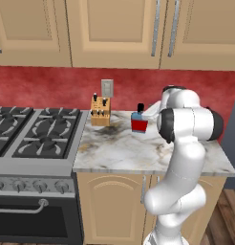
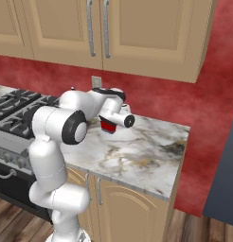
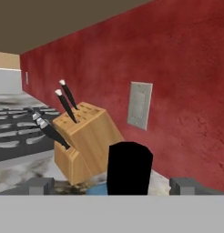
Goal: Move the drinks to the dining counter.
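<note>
At the far left of the left base view sits the stove (image 1: 36, 131), with black cast-iron grates over a grey steel front and a row of round knobs. Just right of it begins the worktop (image 1: 119, 153), a white-grey marbled slab with brownish veining over beige wooden cabinet doors. At its back, close to the red mottled wall, stands the knife block (image 1: 100, 111) — a slanted wedge of pale wood with black handles sticking out of its slots. Above the block a plain grey outlet plate (image 1: 107, 87) is set in the wall.

Further right is the bottle (image 1: 138, 121), squat and blue with a red label and a black cap, standing upright on the marble, near the block but apart from it. In the right base view its red label (image 2: 108, 125) shows just under the white wrist. The gripper (image 3: 112, 184) is at the bottle: in the hand view the rounded black cap (image 3: 129, 168) fills the space between the two grey fingertips (image 3: 39, 185), with a sliver of blue below it. The fingers stand on either side of the cap with a gap each way (as far as this close, cropped angle allows), so the jaws look spread and not pressing on it. The white arm (image 1: 186, 158), smooth and glossy with dark joints, rises in front of the worktop.
</note>
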### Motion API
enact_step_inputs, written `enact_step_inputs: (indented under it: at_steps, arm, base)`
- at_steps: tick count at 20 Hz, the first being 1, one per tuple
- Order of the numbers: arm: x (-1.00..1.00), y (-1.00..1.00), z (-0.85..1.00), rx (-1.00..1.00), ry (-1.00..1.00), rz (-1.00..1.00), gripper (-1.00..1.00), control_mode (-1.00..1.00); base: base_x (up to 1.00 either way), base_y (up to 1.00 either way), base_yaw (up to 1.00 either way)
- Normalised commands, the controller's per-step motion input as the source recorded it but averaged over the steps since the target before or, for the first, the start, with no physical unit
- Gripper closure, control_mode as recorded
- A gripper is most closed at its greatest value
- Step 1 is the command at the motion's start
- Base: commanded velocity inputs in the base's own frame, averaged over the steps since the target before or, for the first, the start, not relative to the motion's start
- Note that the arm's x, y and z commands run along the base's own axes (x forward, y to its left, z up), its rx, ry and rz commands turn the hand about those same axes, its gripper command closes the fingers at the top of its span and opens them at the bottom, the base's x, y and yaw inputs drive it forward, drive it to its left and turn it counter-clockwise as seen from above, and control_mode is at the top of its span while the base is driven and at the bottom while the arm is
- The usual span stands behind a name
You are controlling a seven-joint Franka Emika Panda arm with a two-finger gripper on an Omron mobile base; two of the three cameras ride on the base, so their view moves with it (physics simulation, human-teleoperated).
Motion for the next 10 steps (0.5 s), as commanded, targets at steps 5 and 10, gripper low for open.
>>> enact_step_inputs:
  at_steps: [5,10]
  arm:
    - [0.13,-0.02,-0.09,0.0,0.0,-0.03,-1.0,-1.0]
    - [0.06,-0.01,-0.13,0.0,0.0,-0.05,-1.0,-1.0]
  base:
    - [0.0,0.0,0.0]
    - [0.0,0.0,0.0]
